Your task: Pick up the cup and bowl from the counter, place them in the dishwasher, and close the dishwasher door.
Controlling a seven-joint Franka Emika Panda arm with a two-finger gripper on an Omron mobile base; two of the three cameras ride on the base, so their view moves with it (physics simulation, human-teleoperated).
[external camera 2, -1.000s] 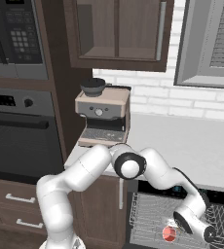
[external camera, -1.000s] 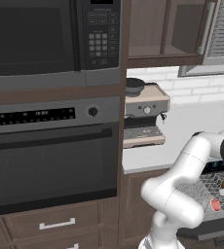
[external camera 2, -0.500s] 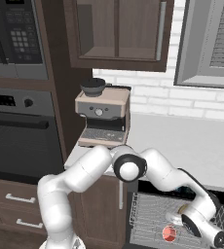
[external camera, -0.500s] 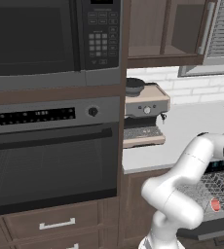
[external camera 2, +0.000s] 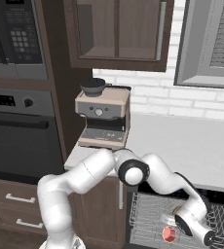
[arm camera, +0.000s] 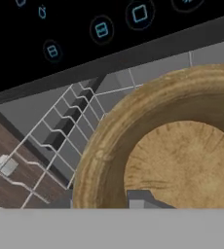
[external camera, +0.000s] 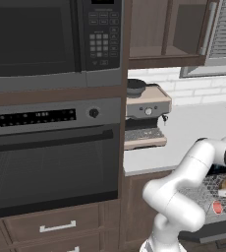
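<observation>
Since a second ago, the arm has barely moved over the dishwasher (external camera 2: 148, 219) rack. Its tool (arm camera: 148, 199) grips the bowl (arm camera: 182, 146); the cup (external camera 2: 169, 234) lies in the rack. No legible writing.

No legible text anywhere — the microwave keypad (external camera: 101, 30) and oven display (external camera: 36, 117) are blurred.

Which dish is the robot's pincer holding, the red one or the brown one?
The tan wooden bowl, wide and filling the hand view over the dishwasher rack. The small red cup already sits apart in that rack.
</observation>
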